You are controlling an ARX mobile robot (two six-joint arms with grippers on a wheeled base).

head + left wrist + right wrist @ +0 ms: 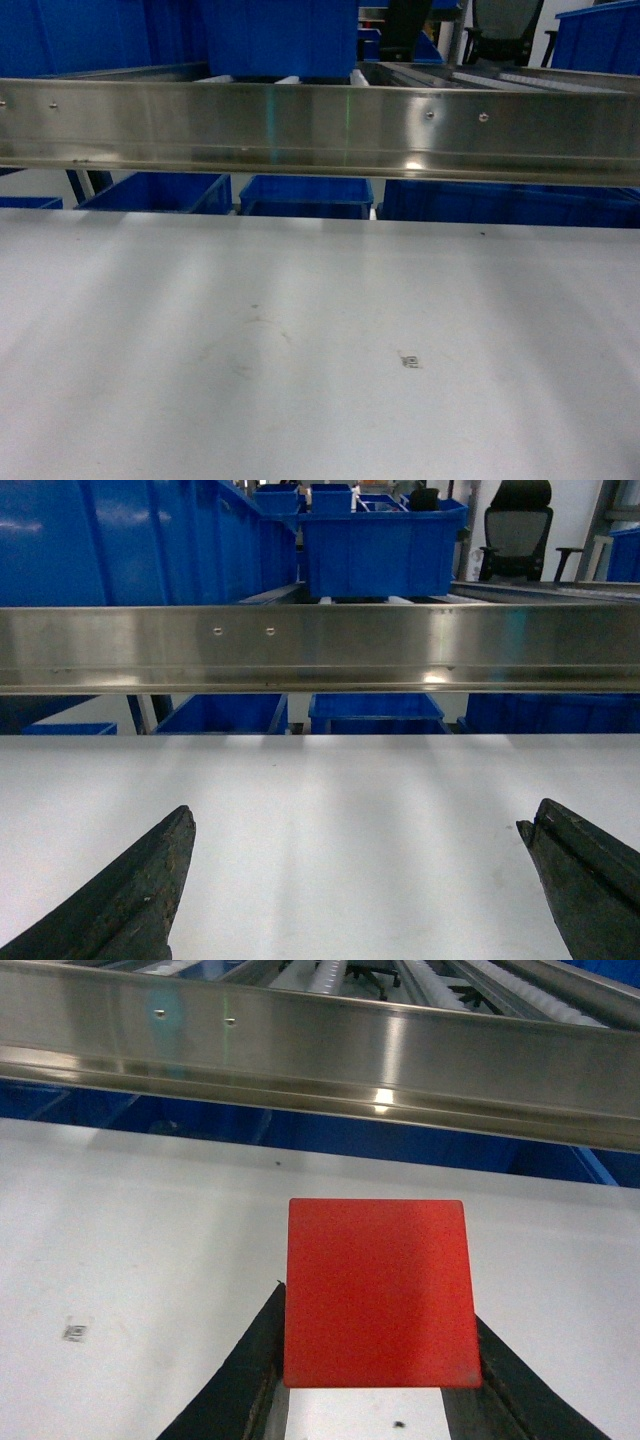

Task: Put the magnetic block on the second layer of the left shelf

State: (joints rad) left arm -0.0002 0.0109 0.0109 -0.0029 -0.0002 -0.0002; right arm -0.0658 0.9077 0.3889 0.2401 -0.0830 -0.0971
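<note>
The right gripper is clamped on the magnetic block, its two dark fingers pressing the red cuboid's lower sides so the flat face stands upright and clear of the white tabletop. That carry height suits a lift over the steel front rail onto the roller rails behind it, probably the shelf tier meant. The left gripper hangs spread wide and empty above the tabletop, out of the way. Blue crates sit beneath the rail; neither arm shows in the head view.
</note>
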